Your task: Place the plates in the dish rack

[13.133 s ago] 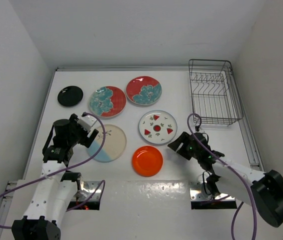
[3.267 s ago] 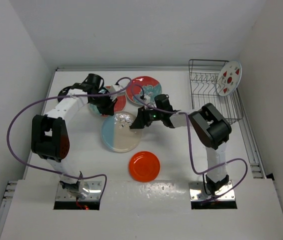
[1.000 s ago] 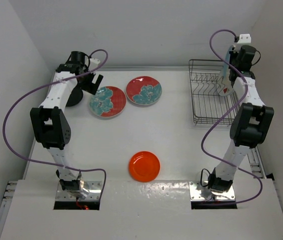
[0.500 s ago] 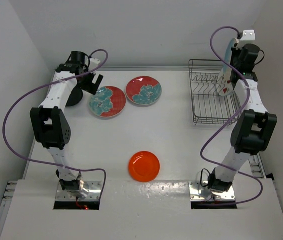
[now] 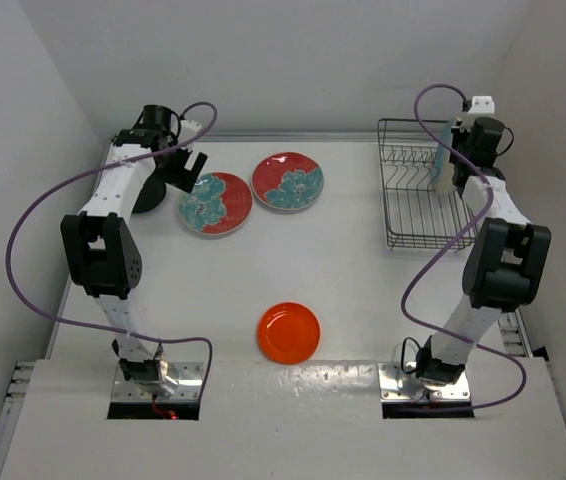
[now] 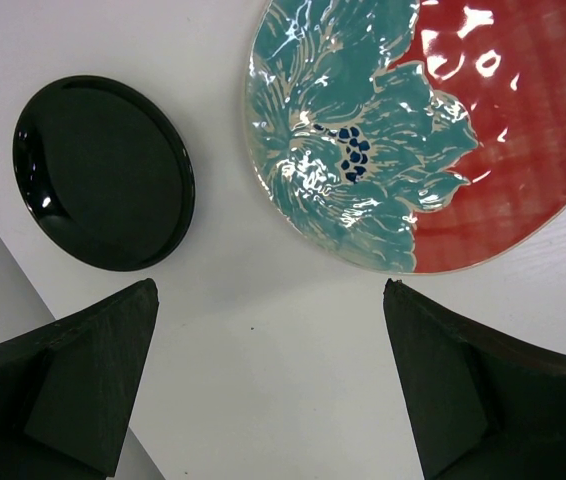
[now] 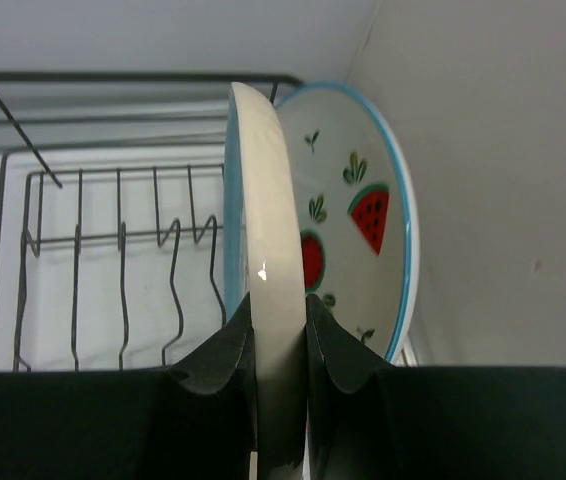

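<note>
One dark grey wire dish rack (image 5: 425, 195) has the white round watermelon-wedge plate (image 7: 363, 250) upright at its right end. Just beside it, the right gripper (image 7: 279, 335) clamps the cream-and-light-blue round plate (image 7: 268, 250) on edge. The left gripper (image 6: 268, 380) hangs spread wide above the table near the small black round plate (image 6: 103, 185).

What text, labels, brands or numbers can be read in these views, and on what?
None: no word, label, number or sign can be read in any view.
watermelon plate: pictures of wedges and sprigs only.
cream plate: plain rim, no mark.
floral plate: flower pattern only.
black plate and orange plate: plain.
dish rack: bare wire, no tag showing.
</note>
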`<action>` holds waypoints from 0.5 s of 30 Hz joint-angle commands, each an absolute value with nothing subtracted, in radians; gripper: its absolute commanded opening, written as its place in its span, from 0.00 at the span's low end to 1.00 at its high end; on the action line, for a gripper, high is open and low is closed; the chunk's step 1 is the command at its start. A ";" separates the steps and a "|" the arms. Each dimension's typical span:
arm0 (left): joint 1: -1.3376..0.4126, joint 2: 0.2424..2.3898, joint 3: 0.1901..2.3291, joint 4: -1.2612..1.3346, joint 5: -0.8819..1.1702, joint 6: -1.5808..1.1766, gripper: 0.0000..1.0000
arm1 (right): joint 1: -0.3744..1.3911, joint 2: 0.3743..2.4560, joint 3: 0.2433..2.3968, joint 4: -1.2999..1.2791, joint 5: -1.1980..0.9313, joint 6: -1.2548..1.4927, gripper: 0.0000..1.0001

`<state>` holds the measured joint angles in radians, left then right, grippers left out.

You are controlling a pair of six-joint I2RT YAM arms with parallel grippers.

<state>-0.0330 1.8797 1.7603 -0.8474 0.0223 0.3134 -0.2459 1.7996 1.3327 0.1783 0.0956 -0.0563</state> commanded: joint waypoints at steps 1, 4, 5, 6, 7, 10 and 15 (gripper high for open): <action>-0.037 1.871 1.761 -0.848 0.029 0.321 1.00 | -0.255 1.732 1.329 0.382 0.081 -0.009 0.00; -0.037 1.871 1.761 -0.848 0.029 0.321 1.00 | -0.256 1.752 1.299 0.385 0.090 -0.006 0.00; -0.037 1.871 1.761 -0.848 0.029 0.321 1.00 | -0.261 1.759 1.296 0.388 0.092 0.027 0.00; -0.037 1.871 1.761 -0.848 0.029 0.321 1.00 | -0.259 1.761 1.292 0.385 0.103 0.038 0.00; -0.037 1.871 1.750 -0.848 0.029 0.321 1.00 | -0.264 1.764 1.292 0.384 0.106 0.046 0.03; -0.037 1.862 1.740 -0.848 0.038 0.331 1.00 | -0.276 1.766 1.304 0.362 0.089 0.083 0.38; -0.037 1.862 1.740 -0.857 0.049 0.331 1.00 | -0.290 1.787 1.406 0.270 0.089 0.067 0.60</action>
<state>-0.0330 1.8797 1.7393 -0.8570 0.0307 0.3279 -0.2771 1.8000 1.3052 0.2405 0.0952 0.0532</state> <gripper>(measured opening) 0.997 0.579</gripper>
